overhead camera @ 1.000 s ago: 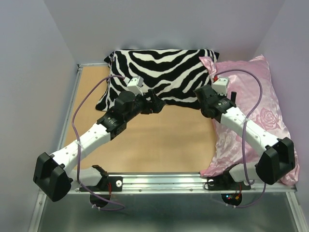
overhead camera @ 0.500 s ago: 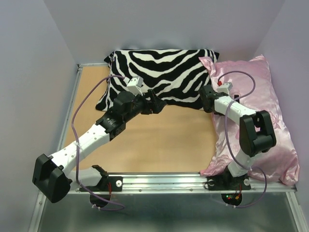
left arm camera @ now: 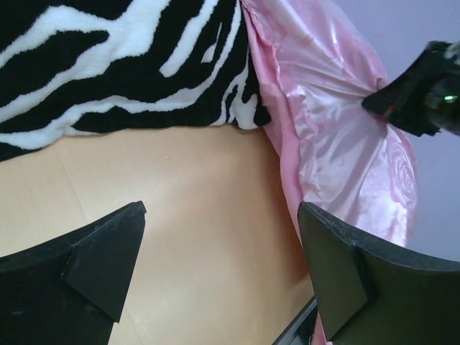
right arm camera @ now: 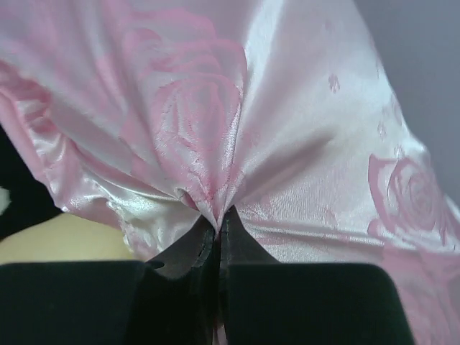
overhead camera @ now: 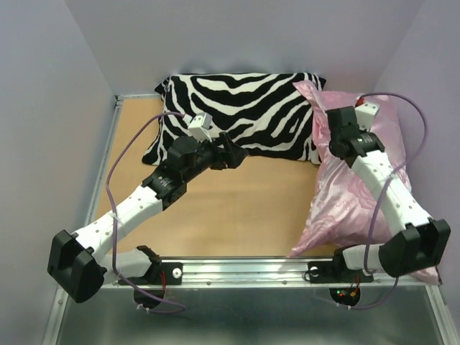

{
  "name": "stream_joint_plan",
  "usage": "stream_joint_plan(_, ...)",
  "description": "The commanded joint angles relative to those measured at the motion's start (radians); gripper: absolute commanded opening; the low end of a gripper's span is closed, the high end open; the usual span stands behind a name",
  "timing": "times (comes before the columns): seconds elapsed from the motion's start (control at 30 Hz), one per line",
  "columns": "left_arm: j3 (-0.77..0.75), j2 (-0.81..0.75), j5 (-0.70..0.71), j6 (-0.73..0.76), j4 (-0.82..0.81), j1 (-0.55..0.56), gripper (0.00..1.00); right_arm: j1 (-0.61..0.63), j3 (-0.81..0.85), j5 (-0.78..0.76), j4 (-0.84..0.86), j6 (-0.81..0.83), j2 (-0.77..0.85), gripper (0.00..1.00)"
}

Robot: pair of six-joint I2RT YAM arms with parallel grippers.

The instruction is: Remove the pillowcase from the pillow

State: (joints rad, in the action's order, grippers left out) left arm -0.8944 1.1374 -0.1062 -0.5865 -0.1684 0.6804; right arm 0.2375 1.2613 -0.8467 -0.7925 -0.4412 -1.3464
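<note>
Pinching pillowcase (right arm camera: 287, 129), right claw (right arm camera: 217, 215) newly closed

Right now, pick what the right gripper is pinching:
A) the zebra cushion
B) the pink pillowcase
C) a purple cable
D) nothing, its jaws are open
B: in the right wrist view the right gripper is shut, with a fold of the pillowcase bunched up between its fingertips.
</note>
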Motion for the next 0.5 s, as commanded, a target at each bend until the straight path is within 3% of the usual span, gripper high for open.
stream_joint_plan(0.0, -0.023, 0.019, -0.035, -0.013, -0.1, 0.002, 0.98, 0.011, 0.202, 0.098, 0.055, 0.032, 0.145, 0.01)
stream_joint_plan(0.17, -0.018, 0.022, -0.069, -0.006, -0.166, 0.016, 0.99, 0.011, 0.243, 0.337, 0.108, 0.084, 0.254, 0.01)
stream_joint_plan(0.47, -0.072, 0.048, -0.092, 0.04, -0.214, 0.045, 0.99, 0.011, 0.394, 0.73, 0.165, 0.11, 0.314, 0.01)
